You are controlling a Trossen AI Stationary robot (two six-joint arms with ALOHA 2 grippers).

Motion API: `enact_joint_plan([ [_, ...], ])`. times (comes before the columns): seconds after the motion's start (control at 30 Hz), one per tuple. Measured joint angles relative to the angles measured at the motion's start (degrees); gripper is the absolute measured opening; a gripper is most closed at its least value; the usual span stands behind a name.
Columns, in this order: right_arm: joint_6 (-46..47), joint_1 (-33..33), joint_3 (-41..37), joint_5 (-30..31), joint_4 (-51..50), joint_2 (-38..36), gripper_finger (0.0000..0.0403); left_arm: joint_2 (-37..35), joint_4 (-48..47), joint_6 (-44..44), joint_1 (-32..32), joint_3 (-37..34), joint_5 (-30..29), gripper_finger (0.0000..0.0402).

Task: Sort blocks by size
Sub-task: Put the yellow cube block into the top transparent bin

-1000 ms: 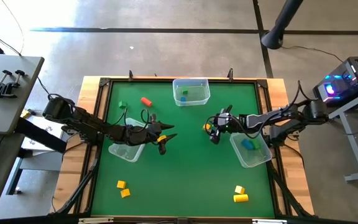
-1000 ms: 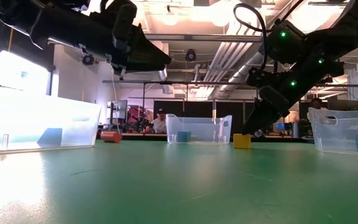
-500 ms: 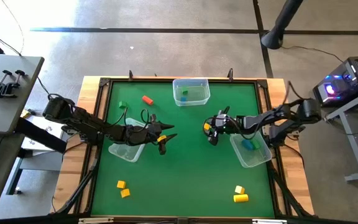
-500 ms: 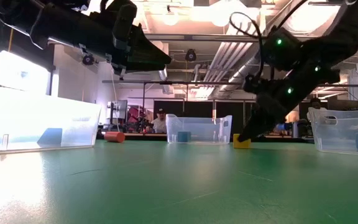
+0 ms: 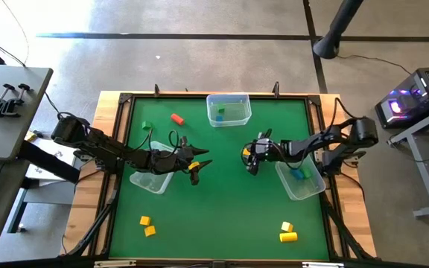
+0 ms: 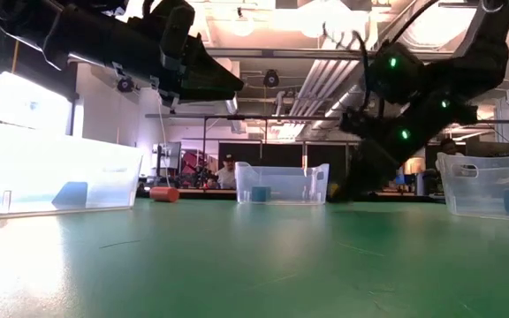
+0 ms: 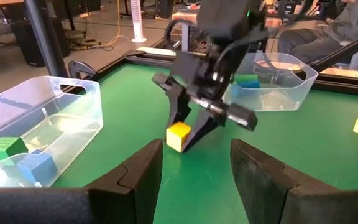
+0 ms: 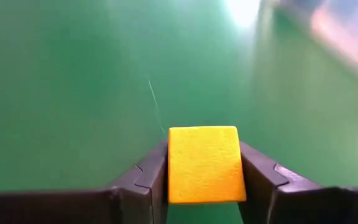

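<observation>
A small yellow cube [image 7: 179,135] sits on the green table between the fingers of my right gripper [image 5: 250,155], which is shut on it right of the table's middle. In the low view the gripper hides the cube. My left gripper [image 5: 199,165] hovers open and empty left of the middle, beside the left clear bin [image 5: 152,179]. Loose blocks lie on the mat: a green one [image 5: 147,125] and a red one [image 5: 176,118] at the far left, two yellow ones [image 5: 147,225] near left, two yellow ones [image 5: 287,231] near right. My right gripper pinches the yellow cube by two opposite sides [image 8: 171,168] between its two fingers [image 8: 145,180]. The fingers slant down at it from the table's right side. The cube's underside rests on the mat [image 7: 185,168].
Three clear bins stand on the mat: the far one [image 5: 238,100] holds a green block [image 7: 5,148] and a blue block [image 7: 35,167], the right one [image 5: 309,190] holds a green block and a blue block [image 5: 298,173], the left one lies under my left arm. A raised frame [image 5: 125,100] rims the table.
My right gripper has come down and a little toward the table's left, over the yellow cube. Its fingers now stand against the cube's sides and hide it in the low view. The cube has stayed in place.
</observation>
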Motion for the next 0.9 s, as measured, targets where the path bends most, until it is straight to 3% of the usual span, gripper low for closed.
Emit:
enact_joint_plan([
  [0.17, -1.67, 0.02, 5.27, -0.13, -0.21, -5.57, 0.0128, 0.02, 0.59, 0.02, 0.00, 0.00, 0.00, 0.0172],
  [0.37, -2.99, -6.32, 19.37, -2.13, -14.29, -7.79, 0.0128, 0.02, 1.25, 0.04, 0.00, 0.00, 0.00, 0.0172],
  [0.67, -9.31, -19.18, 42.91, -9.12, -37.58, 8.62, 0.0128, 0.02, 1.16, 0.16, -0.35, 0.00, 0.04, 0.0172],
  [0.9, -11.70, -26.02, 53.50, -9.20, -46.64, 21.75, 0.0128, 0.02, 0.80, 0.50, -0.35, 0.00, 0.04, 0.0172],
])
